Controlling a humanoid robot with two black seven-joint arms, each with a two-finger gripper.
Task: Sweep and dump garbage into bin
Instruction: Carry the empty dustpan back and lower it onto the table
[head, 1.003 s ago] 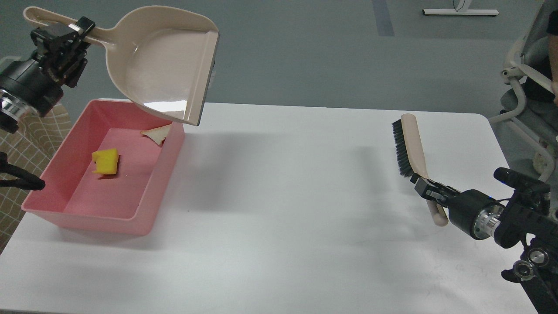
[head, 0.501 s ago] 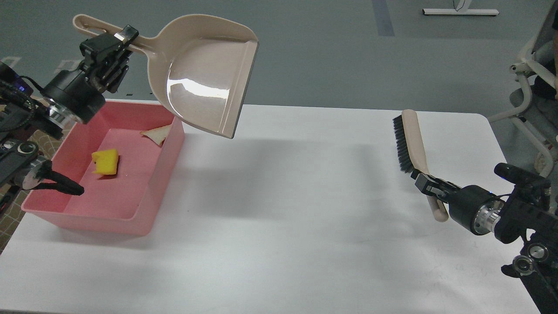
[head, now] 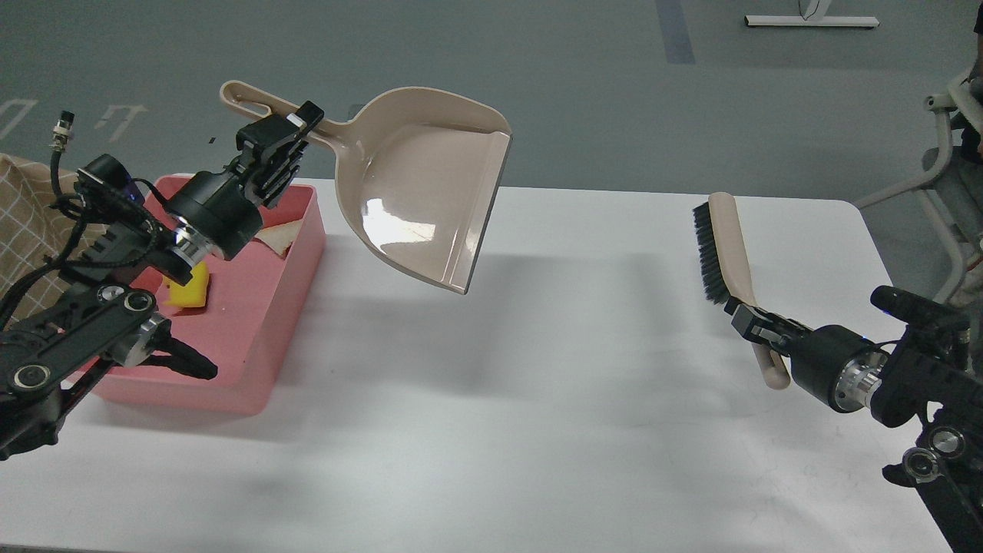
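Note:
The pink bin (head: 284,307) stands at the table's left. Inside it lie the yellow spongy chunk (head: 190,292) and the white bread wedge (head: 278,234), both partly hidden by my left arm. My left gripper (head: 280,146) is shut on the handle of the beige dustpan (head: 426,200), which hangs empty in the air, tilted, just right of the bin. My right gripper (head: 756,326) is shut on the handle of the beige brush (head: 722,250) with black bristles, held above the table's right side.
The white table (head: 537,384) spans the view, its far edge near the dustpan. A checked cloth (head: 23,223) is at the far left. A chair frame (head: 948,177) stands beyond the table's right corner.
My left arm has carried the dustpan right and downward, away from over the bin, and now covers part of the bin. The brush and right arm have barely moved.

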